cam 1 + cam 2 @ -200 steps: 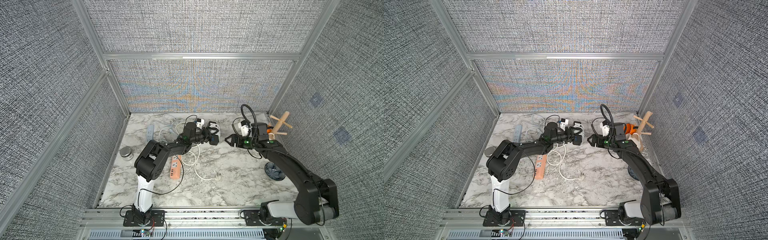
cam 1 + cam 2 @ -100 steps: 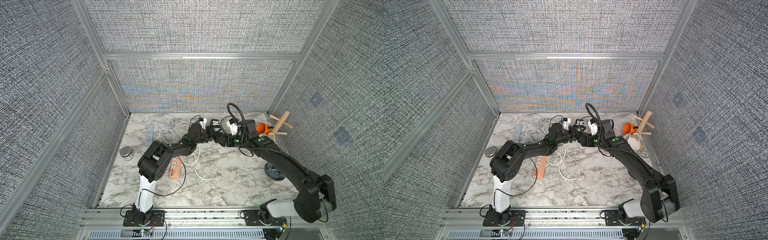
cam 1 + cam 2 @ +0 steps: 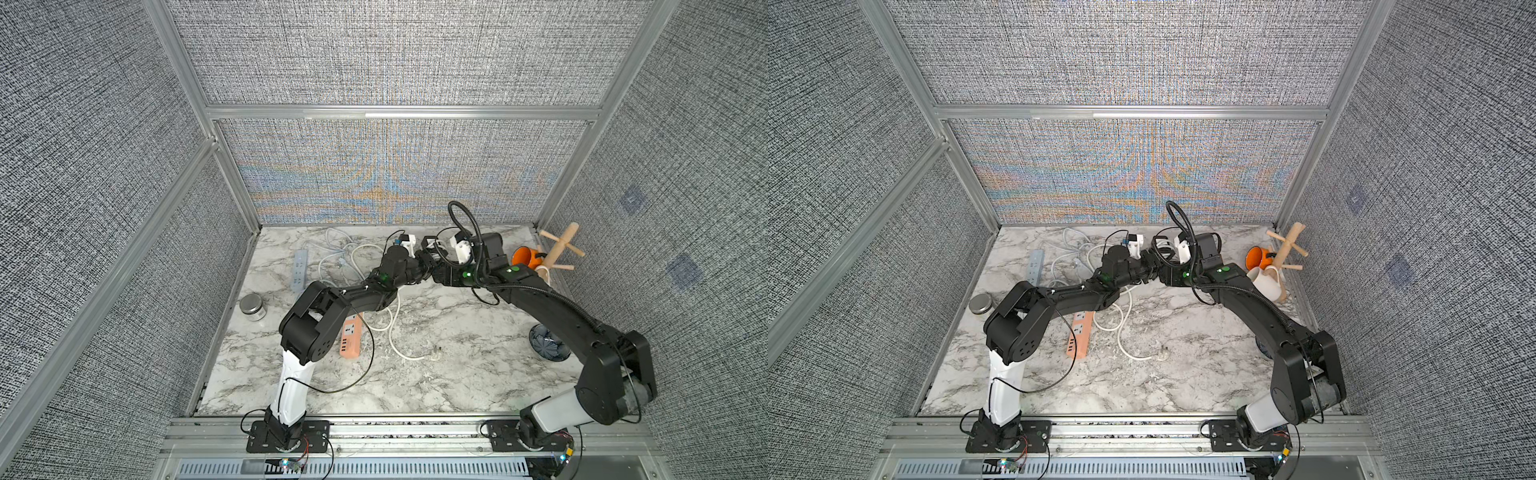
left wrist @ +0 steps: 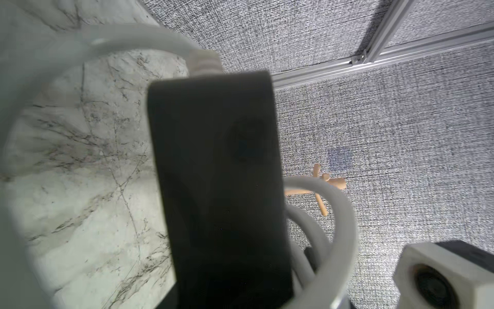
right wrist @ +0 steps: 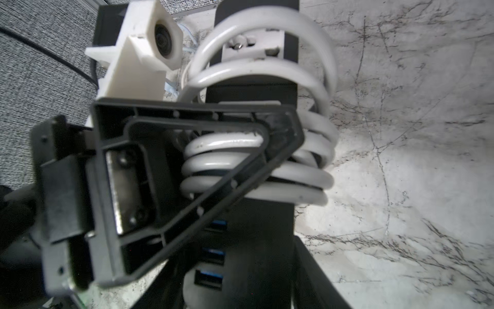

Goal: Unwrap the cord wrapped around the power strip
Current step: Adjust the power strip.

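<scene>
In the right wrist view a black power strip (image 5: 256,235) with blue ports carries several turns of thick white cord (image 5: 256,171). My left gripper (image 3: 419,266) is shut on the strip, and one of its fingers (image 5: 283,131) lies over the coils. My right gripper (image 3: 434,271) meets it head-on above the back of the table and is shut on the strip's port end (image 5: 240,289). The left wrist view shows the strip's dark back (image 4: 213,174) with cord loops (image 4: 339,214) beside it. Both top views show the two grippers touching tip to tip (image 3: 1151,271), and the strip is mostly hidden between them.
An orange power strip (image 3: 351,340) with a loose white cord (image 3: 392,332) lies under the left arm. A pale strip (image 3: 300,268) and a metal tin (image 3: 252,306) sit at the left. At the right are a wooden mug tree (image 3: 557,249), an orange mug (image 3: 524,257), a white mug (image 3: 1264,282) and a dark bowl (image 3: 546,347).
My right gripper has swung left to meet the left gripper and closed its jaws from wide open onto the strip. The left arm has shifted slightly toward the back.
</scene>
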